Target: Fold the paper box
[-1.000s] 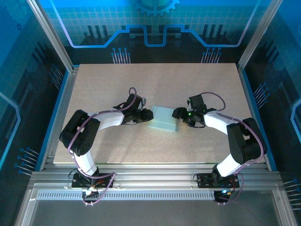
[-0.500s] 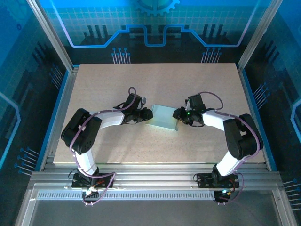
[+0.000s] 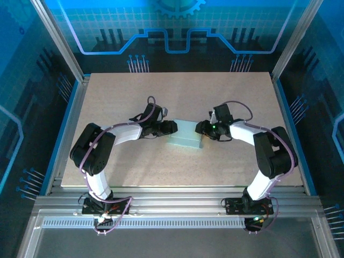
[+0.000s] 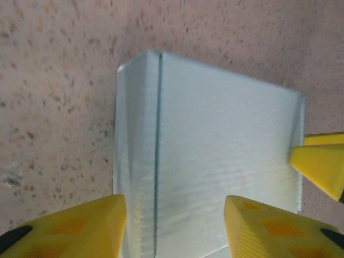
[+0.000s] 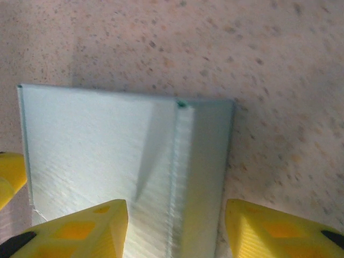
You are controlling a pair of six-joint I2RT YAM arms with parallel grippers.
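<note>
Paper box [image 3: 186,134] lies mid-table [image 3: 177,97], between the arms. It's a shallow, raised box with a fold line along one long side. Your left gripper [image 4: 174,208] is over its left end and your right gripper [image 5: 176,208] over its right end. Both are part open and clamp nothing. This looks like late crease-pressing. Next, pinch the fold gently without sliding the box.

Overhead view; close, seemingly opposed wrist views of paper box [image 4: 215,161]
</note>
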